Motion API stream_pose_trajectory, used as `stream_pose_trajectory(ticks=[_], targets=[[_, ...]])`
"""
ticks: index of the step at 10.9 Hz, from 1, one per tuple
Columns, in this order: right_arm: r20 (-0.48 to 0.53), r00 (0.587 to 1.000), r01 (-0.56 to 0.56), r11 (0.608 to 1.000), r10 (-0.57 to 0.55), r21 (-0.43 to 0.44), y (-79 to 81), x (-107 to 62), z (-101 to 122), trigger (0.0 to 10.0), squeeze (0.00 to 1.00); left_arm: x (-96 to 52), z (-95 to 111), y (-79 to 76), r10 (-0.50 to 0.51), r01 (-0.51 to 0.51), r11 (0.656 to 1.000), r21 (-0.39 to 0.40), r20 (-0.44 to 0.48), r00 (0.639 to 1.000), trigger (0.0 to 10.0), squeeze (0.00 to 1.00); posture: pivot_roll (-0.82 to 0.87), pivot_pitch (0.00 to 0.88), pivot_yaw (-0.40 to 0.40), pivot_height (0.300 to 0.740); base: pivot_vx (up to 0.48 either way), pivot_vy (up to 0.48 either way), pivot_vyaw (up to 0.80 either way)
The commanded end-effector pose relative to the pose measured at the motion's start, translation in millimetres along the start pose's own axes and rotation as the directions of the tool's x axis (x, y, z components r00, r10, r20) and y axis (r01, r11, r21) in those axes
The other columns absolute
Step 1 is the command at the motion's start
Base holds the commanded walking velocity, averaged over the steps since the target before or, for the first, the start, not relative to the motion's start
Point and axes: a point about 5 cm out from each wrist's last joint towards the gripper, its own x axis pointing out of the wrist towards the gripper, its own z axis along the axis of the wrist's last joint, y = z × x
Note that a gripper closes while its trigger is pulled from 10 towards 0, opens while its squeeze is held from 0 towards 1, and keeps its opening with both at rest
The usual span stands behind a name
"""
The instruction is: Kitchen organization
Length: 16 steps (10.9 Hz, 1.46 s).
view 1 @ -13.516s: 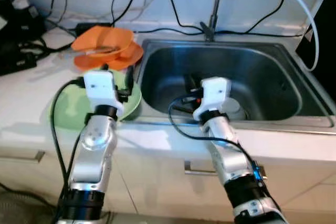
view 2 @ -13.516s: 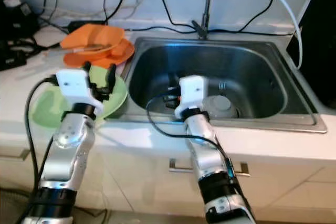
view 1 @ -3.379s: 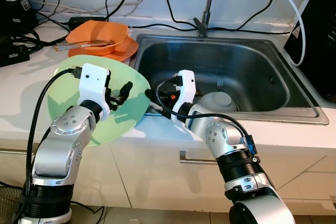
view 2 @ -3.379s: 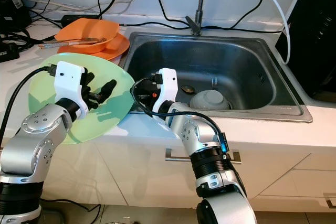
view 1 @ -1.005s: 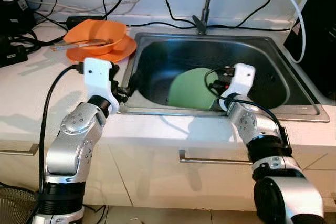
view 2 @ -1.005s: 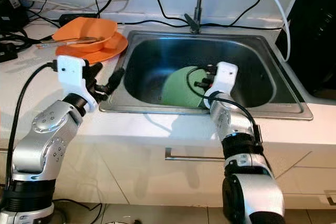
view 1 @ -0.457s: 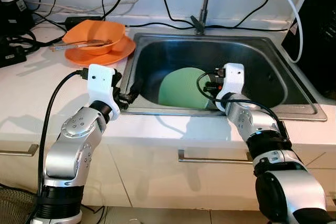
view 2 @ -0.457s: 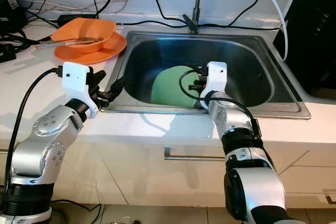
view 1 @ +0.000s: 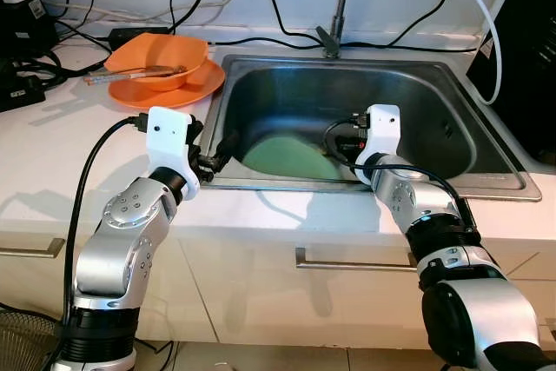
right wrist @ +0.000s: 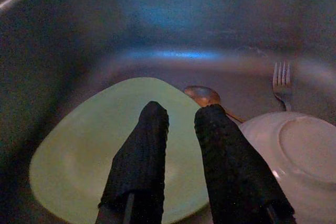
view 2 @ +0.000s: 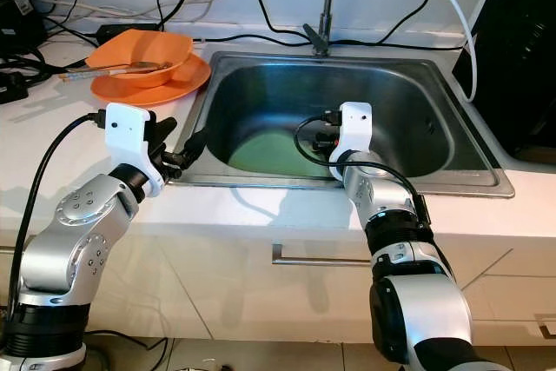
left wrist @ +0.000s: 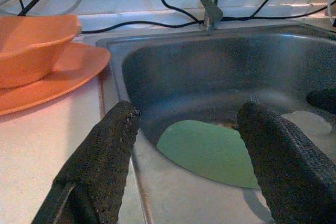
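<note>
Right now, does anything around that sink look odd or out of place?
Nothing looks spilled or broken. The green plate lies flat in the sink beside an upturned white bowl, a spoon and a fork.

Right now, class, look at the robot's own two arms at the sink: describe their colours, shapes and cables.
Both arms are silver, built of rounded jointed segments with black bands lower down. Each wrist carries a white boxy block, and a black cable loops from it. The left claw and the right claw each have two long black, rough-textured fingers.
</note>
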Motion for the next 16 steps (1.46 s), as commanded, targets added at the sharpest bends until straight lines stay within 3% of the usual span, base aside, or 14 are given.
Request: stream_pose_trajectory(ticks=[1, 3, 4, 5, 7, 8, 10, 11, 13, 16], targets=[[-0.02, 1.0, 0.003, 1.0, -0.003, -0.002, 1.5, 1.1, -5, 10.0, 0.0, -0.6, 2, -1.8, -0.009, 0.009, 1.0, 0.01, 0.002, 1.0, 10.0, 0.0, 0.17, 0.0, 0.003, 0.74, 0.0, 0.0, 0.0], [0.085, 0.996, -0.018, 1.0, 0.018, -0.011, 8.3, -0.1, 6, 10.0, 0.0, 0.9, 3, -0.8, 0.013, -0.013, 1.0, 0.006, 0.022, 1.0, 10.0, 0.0, 0.17, 0.0, 0.005, 0.74, 0.0, 0.0, 0.0], [0.264, 0.959, -0.105, 0.994, 0.106, -0.018, 26.1, -6.8, 25, 10.0, 0.0, 4.2, 2, 3.2, 0.082, -0.081, 0.997, -0.012, 0.069, 0.994, 10.0, 0.0, 0.17, 0.0, 0.008, 0.74, 0.0, 0.0, 0.0], [0.364, 0.919, -0.162, 0.987, 0.154, -0.007, 38.0, -14.1, 35, 10.0, 0.0, 4.4, 3, 4.7, 0.101, -0.103, 0.995, 0.015, 0.088, 0.991, 10.0, 0.0, 0.16, 0.0, 0.011, 0.74, 0.0, 0.0, 0.0], [0.47, 0.87, -0.144, 0.988, 0.15, -0.048, 47.1, -24.3, 39, 10.0, 0.0, 11.8, -2, -3.8, 0.105, -0.107, 0.994, 0.004, 0.136, 0.985, 10.0, 0.0, 0.15, 0.0, 0.017, 0.74, 0.0, 0.0, 0.0], [0.532, 0.835, -0.093, 0.989, 0.142, -0.118, 51.4, -33.1, 33, 10.0, 0.0, 17.8, -8, -10.3, 0.132, -0.136, 0.991, 0.013, 0.165, 0.977, 10.0, 0.0, 0.14, 0.0, 0.026, 0.74, 0.0, 0.0, 0.0], [0.567, 0.814, -0.061, 0.99, 0.124, -0.129, 53.2, -42.4, 20, 10.0, 0.0, 22.9, -16, -17.4, 0.175, -0.18, 0.984, 0.003, 0.207, 0.962, 10.0, 0.0, 0.13, 0.0, 0.037, 0.74, 0.0, 0.0, 0.0], [0.576, 0.816, -0.018, 0.998, 0.053, -0.066, 46.1, -42.9, 16, 10.0, 0.0, 24.8, -23, -20.2, 0.185, -0.187, 0.982, -0.009, 0.203, 0.962, 10.0, 0.0, 0.13, 0.0, 0.041, 0.74, 0.0, 0.0, 0.0], [0.587, 0.809, 0.0, 0.999, 0.032, -0.054, 46.0, -44.7, 13, 10.0, 0.0, 26.2, -36, -19.1, 0.206, -0.204, 0.978, -0.03, 0.183, 0.961, 10.0, 0.0, 0.12, 0.0, 0.049, 0.74, 0.0, 0.0, 0.0], [0.569, 0.822, 0.009, 0.998, 0.027, -0.06, 45.6, -42.2, 5, 10.0, 0.0, 30.6, -35, -14.1, 0.228, -0.228, 0.973, -0.024, 0.202, 0.952, 10.0, 0.0, 0.12, 0.0, 0.044, 0.74, 0.0, 0.191, 0.0]])
